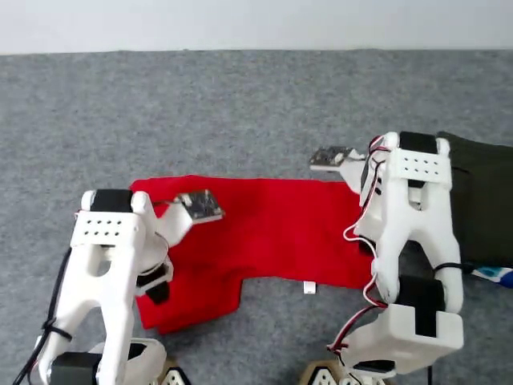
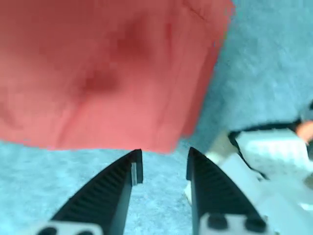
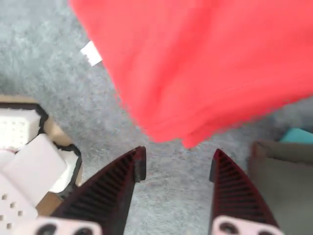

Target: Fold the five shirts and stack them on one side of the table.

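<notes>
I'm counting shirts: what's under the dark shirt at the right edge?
A teal scrap pokes out from beneath the dark shirt; the rest of it, and anything else below, is covered.

grey felt tabletop [image 1: 240, 104], pale wall [image 1: 256, 24]

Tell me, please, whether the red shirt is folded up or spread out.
Partly folded: the red shirt lies doubled over lengthwise, one sleeve sticking out.
</notes>
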{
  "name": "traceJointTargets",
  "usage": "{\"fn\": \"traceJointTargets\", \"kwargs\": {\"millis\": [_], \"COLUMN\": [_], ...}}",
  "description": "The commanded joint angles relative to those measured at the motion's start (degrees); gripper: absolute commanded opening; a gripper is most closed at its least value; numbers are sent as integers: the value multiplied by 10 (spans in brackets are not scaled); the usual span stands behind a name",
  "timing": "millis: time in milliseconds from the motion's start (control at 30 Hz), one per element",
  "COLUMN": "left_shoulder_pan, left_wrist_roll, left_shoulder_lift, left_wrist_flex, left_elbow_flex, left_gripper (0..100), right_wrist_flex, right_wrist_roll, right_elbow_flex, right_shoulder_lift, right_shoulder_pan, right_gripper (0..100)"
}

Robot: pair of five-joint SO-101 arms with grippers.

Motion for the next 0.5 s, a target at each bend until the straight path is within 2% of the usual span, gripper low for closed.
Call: {"fn": "traceJointTargets", "kwargs": {"millis": [0, 100, 200, 267, 333, 467], "left_shoulder_pan": [-1, 3, 3, -1, -1, -1], "left_wrist_roll": [45, 95, 156, 193, 221, 257], "left_shoulder_lift": [-19, -15, -14, -14, -14, -15], "left_wrist_flex": [-1, -54, -117, -143, -159, -181], "left_elbow_flex": [-80, -109, -107, -96, -86, -68], "left_gripper": [147, 85, 11, 14, 14, 14], "right_wrist_flex": [-3, -49, -100, -124, -132, -134], "right_wrist_roll": [-44, -113, -174, -206, -236, -312], "right_elbow_flex": [-49, -48, -50, -52, -52, -67], "right_shoulder_lift": [-31, -29, -5, 22, 41, 57], "right_shoulder_pan": [-24, -60, -78, -80, -80, -99], "right_gripper": [216, 191, 70, 2, 26, 9]}}
